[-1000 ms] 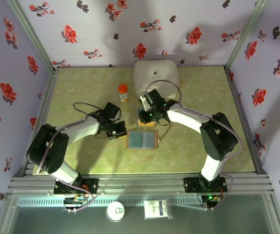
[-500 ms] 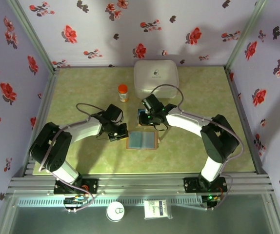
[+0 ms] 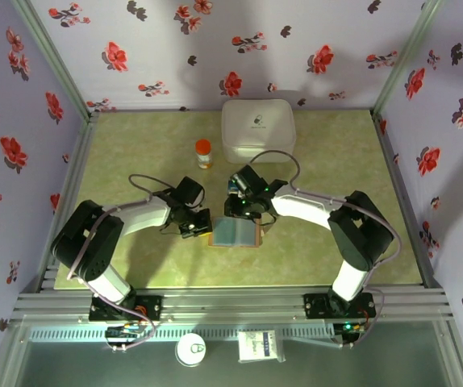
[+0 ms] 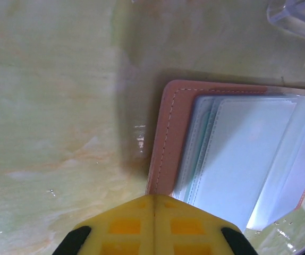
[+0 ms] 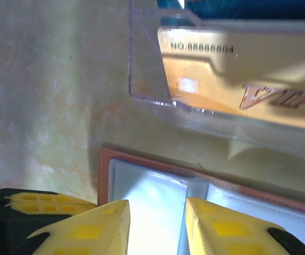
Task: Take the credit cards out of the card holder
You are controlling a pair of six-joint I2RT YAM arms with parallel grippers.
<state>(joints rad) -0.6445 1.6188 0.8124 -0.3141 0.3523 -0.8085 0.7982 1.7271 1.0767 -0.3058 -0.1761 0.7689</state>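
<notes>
The card holder (image 3: 235, 233) is seen lying open on the counter (image 3: 135, 153), approx. centre-front, btwn the two arms. In the left wrist view its brown stitched border and pale blue-grey sleeves are shown, w/ the sleeves looking bare.

The left hand (image 3: 202, 223) is clenched. Its yellow fingers (image 4: 126, 226) are pressed together w/ nothing btwn them. The tip is placed at the holder's left edge and is prob. resting on the brown border, tho contact can't be confirmed from that angle.

The right hand (image 3: 244, 214) is released. In the right wrist view its two fingers (image 5: 89, 231) are held apart above a corner of the holder's panel. Only the pale sleeve is seen thru the gap, and nothing is gripped.

The credit cards (image 5: 237, 74) are found outside the holder. An orange-yellow one w/ a printed no. and a blue one behind it are seen inside a clear tray (image 5: 144, 64), which is set on the counter just beside the holder's far edge. A corner of the same tray is caught at the top right of the left wrist view.

A white case (image 3: 257, 129) is placed at the back of the counter, w/ a small orange-capped bottle (image 3: 204, 153) to its left. Both are well apart from the holder.
</notes>
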